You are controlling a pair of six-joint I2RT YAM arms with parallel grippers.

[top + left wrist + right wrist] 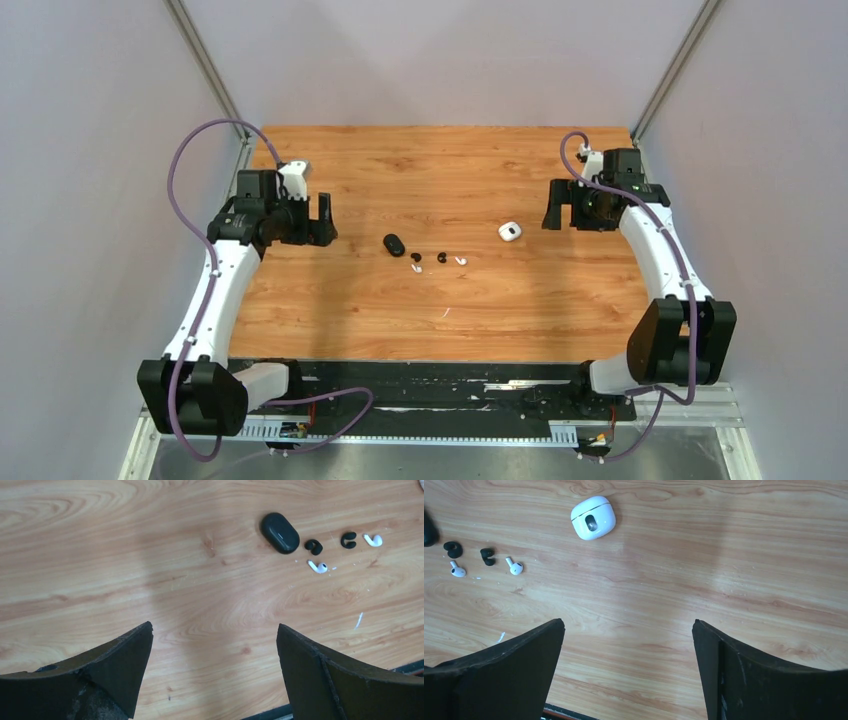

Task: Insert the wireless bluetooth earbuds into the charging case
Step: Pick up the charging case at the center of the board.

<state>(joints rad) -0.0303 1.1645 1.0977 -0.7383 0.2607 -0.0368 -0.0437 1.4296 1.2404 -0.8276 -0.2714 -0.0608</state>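
Four earbuds lie loose in a short row mid-table: a black one (314, 546) above a white one (318, 567), then another black one (348, 540) and a white one (373, 540). A black charging case (279, 532), lid down, sits just left of them. A white charging case (593, 518), also closed, lies to their right. My left gripper (326, 220) hovers open at the table's left, well short of the black case. My right gripper (553, 207) hangs open at the right, apart from the white case (510, 231). Nothing is between either pair of fingers.
A small white scrap (446, 312) lies on the wood nearer the front edge. The wooden table (350, 320) is walled by grey panels on the left, right and back. A black base strip (430, 380) runs along the near edge.
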